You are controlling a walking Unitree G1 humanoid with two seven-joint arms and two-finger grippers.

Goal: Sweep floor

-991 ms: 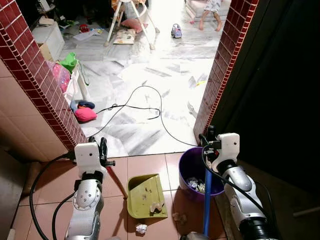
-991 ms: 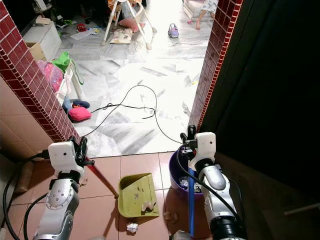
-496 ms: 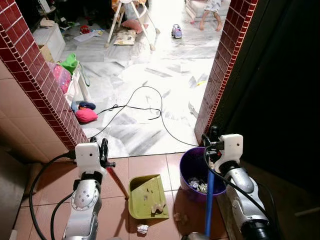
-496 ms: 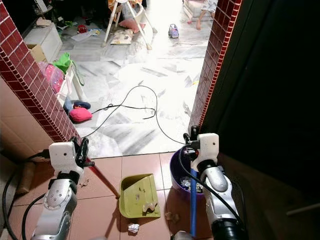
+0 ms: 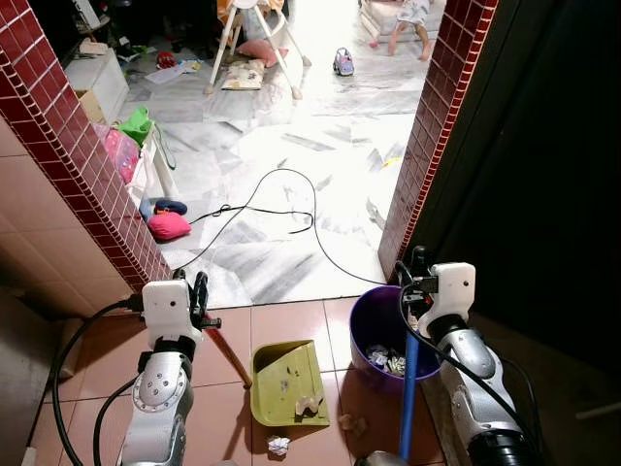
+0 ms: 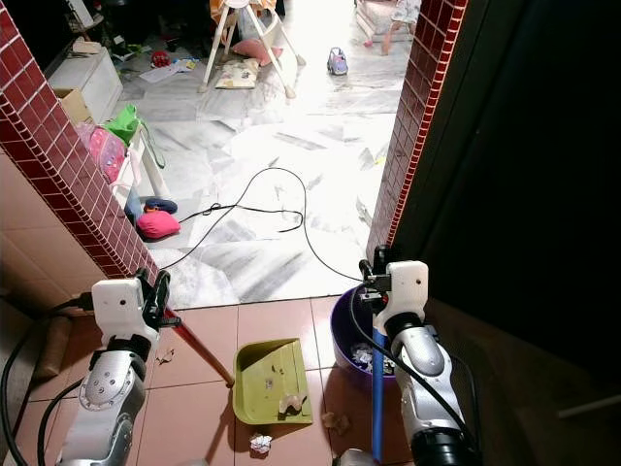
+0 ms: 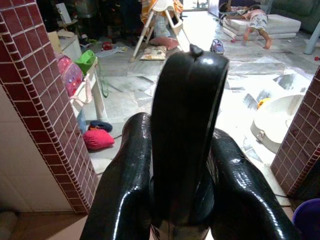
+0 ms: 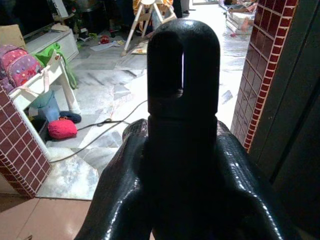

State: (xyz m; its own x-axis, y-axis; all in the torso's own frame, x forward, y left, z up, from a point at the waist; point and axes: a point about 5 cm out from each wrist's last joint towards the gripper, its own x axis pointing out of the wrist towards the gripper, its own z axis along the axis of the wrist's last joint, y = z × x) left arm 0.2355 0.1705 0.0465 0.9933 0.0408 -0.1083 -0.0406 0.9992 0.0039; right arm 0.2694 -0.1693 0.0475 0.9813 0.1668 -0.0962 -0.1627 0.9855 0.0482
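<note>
From the head camera I see my left tool [image 5: 199,294] clenched around the top of a red dustpan handle [image 5: 230,353], which slants down toward my right to the yellow-green dustpan [image 5: 287,382] lying flat on the terracotta floor tiles [image 5: 291,320]. In the left wrist view the two black fingers [image 7: 125,185] press on either side of the handle's black end cap [image 7: 187,130].

My right tool [image 5: 415,277] grasps the top of the blue broom handle [image 5: 408,388], which stands almost upright just in front of the purple bucket [image 5: 367,316]. The right wrist view shows the handle's black slotted cap [image 8: 182,95] clamped between the fingers [image 8: 120,190].

Some pale scraps [image 5: 307,405] sit inside the dustpan near its front lip. A crumpled white paper ball [image 5: 277,446] lies on the tiles just outside that lip, and another bit of debris [image 5: 350,423] rests beside it, between the dustpan and the broom handle. The bucket holds more rubbish [image 5: 386,360].

Past the red brick pillar [image 5: 82,155], a black cable [image 5: 281,209] loops over the marble floor [image 5: 320,136], with a pink cushion [image 5: 167,225] at the pillar's foot. A person's legs [image 5: 408,34] show far back.
</note>
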